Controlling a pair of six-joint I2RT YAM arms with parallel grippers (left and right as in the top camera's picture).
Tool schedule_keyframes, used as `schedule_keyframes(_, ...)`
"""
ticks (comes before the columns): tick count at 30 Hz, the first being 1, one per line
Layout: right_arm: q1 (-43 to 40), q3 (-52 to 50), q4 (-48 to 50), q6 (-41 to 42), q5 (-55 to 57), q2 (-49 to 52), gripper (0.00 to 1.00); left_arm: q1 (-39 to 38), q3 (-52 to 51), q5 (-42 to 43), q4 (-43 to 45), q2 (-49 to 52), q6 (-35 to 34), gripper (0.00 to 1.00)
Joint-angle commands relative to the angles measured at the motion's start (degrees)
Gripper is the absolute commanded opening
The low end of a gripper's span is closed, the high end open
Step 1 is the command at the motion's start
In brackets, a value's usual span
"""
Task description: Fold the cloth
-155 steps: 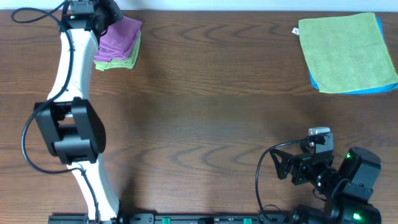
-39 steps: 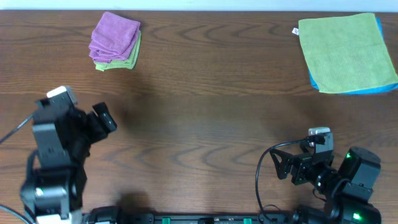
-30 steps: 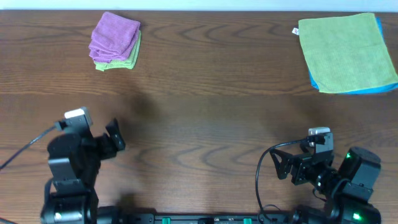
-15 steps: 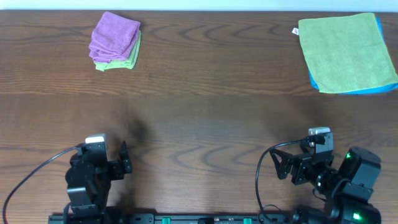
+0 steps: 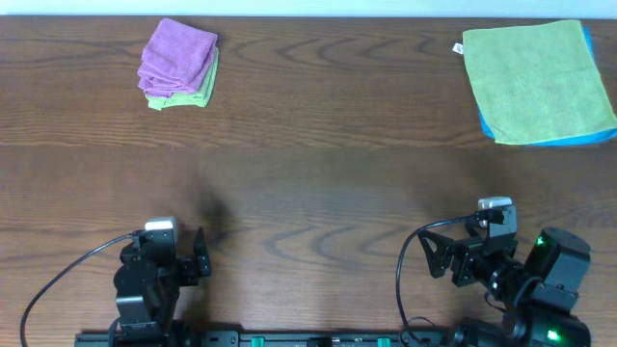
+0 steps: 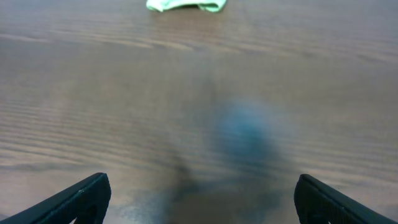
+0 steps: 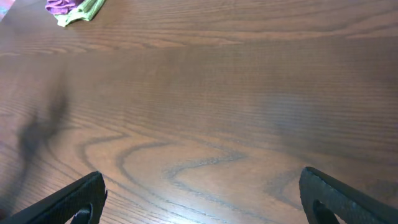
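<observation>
The green cloth (image 5: 535, 77) is spread flat over a blue cloth (image 5: 487, 126), far across the surface (image 5: 318, 164) from the folded purple stack (image 5: 180, 60). The left jaws and right jaws are seen spread wide, empty, well apart from the green cloth.

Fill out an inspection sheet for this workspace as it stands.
Surface: dark wood-grain table, bare across the middle.
Job's things: folded purple cloth stacked on a folded green cloth, far left; flat green cloth lying on a blue cloth, far right, with a small white tag at its corner.
Clutter: nothing seen.
Grippers: left gripper open and empty over bare wood near the front edge; right gripper open and empty, likewise.
Cables: left cable and right cable, each looping beside its arm, clear of the cloths.
Surroundings: white strip along the far edge; otherwise nothing seen.
</observation>
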Motion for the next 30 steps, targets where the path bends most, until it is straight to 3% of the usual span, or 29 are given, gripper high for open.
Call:
schedule_keyframes(1, -0.46, -0.04, -0.09, 0.24, -1.05, -0.31, 0.99, -0.76, -1.84, 0.42, -0.26, -1.53, 0.83, 0.95)
schedule_keyframes(30, -0.46, -0.02, -0.09, 0.24, -1.07, -0.31, 0.99, -0.87, -3.1, 0.76, -1.81, -3.45, 3.34, 0.95)
